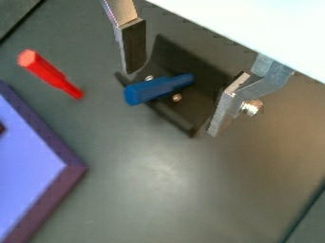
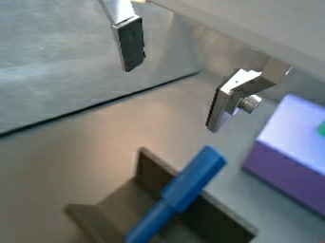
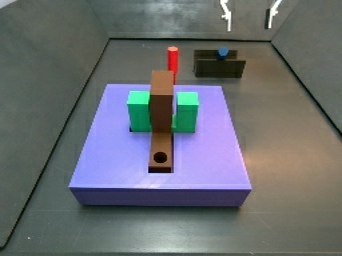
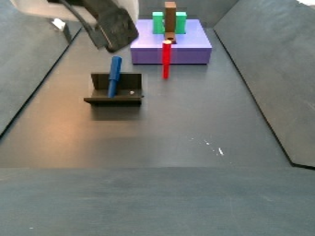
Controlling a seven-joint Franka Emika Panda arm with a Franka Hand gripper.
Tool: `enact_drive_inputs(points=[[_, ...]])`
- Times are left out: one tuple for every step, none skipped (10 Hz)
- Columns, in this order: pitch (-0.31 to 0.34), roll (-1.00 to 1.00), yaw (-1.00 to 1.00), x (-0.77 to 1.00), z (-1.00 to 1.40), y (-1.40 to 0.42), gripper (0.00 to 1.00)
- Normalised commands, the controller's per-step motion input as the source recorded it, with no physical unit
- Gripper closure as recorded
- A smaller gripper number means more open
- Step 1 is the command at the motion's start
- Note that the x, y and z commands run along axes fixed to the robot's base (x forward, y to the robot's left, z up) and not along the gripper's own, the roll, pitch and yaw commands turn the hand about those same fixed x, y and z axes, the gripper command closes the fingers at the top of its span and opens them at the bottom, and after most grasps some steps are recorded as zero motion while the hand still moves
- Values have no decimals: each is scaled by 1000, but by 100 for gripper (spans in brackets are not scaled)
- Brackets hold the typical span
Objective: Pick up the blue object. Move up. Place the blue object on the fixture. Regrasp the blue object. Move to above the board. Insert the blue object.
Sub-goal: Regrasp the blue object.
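From my remote seat: the blue object (image 4: 114, 76) stands leaning in the fixture (image 4: 114, 98), left of centre in that side view. In a side view it shows only as a blue tip (image 3: 222, 52) on the fixture (image 3: 219, 67), upper right of frame. So pick-up, lift and placing look done.

The end effector (image 1: 188, 79) hangs above with its fingers (image 1: 132, 45) spread and nothing between them; the blue object (image 1: 158, 89) lies below the gap. In a side view the end effector (image 3: 249, 14) sits at the top edge, over the fixture.

I judge regrasp, the move above the board (image 3: 163, 150) and insertion are left. The brown strip's round hole (image 3: 162, 158) is empty. The red peg (image 3: 173, 57) stands just behind the board.
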Motion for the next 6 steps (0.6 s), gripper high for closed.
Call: enact_drive_inputs(points=[[-34, 1000, 283, 151, 46, 0, 0], [0, 1000, 280, 114, 34, 0, 0], [0, 1000, 277, 77, 26, 0, 0], [0, 1000, 291, 57, 17, 0, 0], [43, 1000, 346, 0, 0, 0, 0], [54, 1000, 357, 0, 0, 0, 0]])
